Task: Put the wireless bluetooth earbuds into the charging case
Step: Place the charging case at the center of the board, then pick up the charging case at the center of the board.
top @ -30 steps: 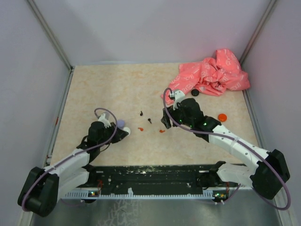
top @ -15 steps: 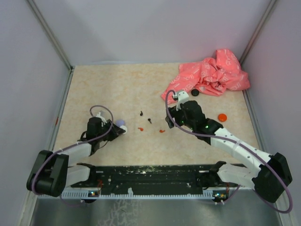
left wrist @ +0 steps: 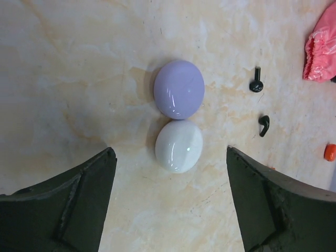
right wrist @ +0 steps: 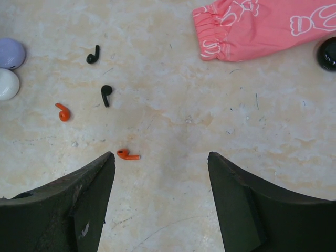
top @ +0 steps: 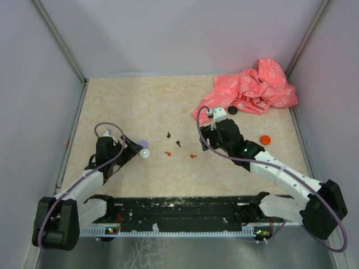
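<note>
Both of my claws are open and hold nothing. My left claw (top: 130, 149) has its jaws spread wide over the tabletop, and my right claw (right wrist: 160, 155) is parted much the same, its fingers clear of everything. Four earbuds lie loose on the table (top: 112, 101) between my two arms, none of them in a case. The far black earbud (right wrist: 93, 54) and the near black earbud (right wrist: 106, 94) sit close together. The left red earbud (right wrist: 63, 112) is just beside the near black one. The right red earbud (right wrist: 127, 155) lies just ahead of the tip of one of my right claw's fingers, not touching it. Left of that scatter, a purple case (left wrist: 179, 89) and a white case (left wrist: 179, 146) rest side by side, touching or all but, and both are shut. The white one is nearer my left claw, in front of its gap but not between the fingers. Farther out, a crumpled pink cloth (top: 252, 89) is heaped at the far right corner, with a small black round object (top: 232, 110) at its near edge. An orange disc (top: 265, 139) lies to the right of my right arm.
</note>
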Tool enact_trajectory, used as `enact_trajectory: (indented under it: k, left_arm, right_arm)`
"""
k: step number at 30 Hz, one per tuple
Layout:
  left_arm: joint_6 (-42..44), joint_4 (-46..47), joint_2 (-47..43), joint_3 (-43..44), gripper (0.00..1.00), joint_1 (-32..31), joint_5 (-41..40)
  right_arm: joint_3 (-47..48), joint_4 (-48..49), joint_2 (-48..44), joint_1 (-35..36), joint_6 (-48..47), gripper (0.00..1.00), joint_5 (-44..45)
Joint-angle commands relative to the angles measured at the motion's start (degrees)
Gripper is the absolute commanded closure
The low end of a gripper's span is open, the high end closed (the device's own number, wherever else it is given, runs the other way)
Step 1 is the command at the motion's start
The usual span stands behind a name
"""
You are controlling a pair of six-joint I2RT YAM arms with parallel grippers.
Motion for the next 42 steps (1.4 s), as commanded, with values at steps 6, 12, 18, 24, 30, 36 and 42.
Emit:
enact_trajectory:
  k: [6, 12, 18, 24, 30, 36, 42]
  left_arm:
    - [10.3, -22.9, -10.6, 12.1, 0.06, 0.7, -6.2]
    - [24.6, -25.5, -13.7, 22.1, 0.02, 0.8, -6.2]
    - [35.8, -24.2, -12.4, 28.6, 0.0, 0.8, -5.4]
    - [38.8, -20.8, -14.0, 25.1, 0.0, 0.7, -7.7]
    - [39.9, -19.8, -16.7, 22.7, 0.0, 0.8, -8.5]
    - [40.1, -19.9, -16.1, 22.7, 0.0, 0.7, -8.2]
    - [40.2, -20.0, -15.1, 22.8, 0.0, 0.7, -8.2]
  right_arm:
    - [7.5, -2.8, 7.2, -3.0, 1.5, 0.27, 8.7]
    - [8.7, -1.7, 12.3, -11.0, 4.6, 0.27, 6.8]
    - [11.2, 1.5, 18.6, -18.1, 4.8, 0.29, 8.3]
    - [16.6, 3.9, 26.2, -23.4, 4.2, 0.34, 8.4]
    - [24.0, 4.9, 36.5, -27.1, 3.2, 0.41, 8.0]
    - [32.0, 3.4, 45.8, -29.3, 1.4, 0.46, 7.4]
    - [36.4, 1.9, 51.2, -31.1, 0.3, 0.46, 3.9]
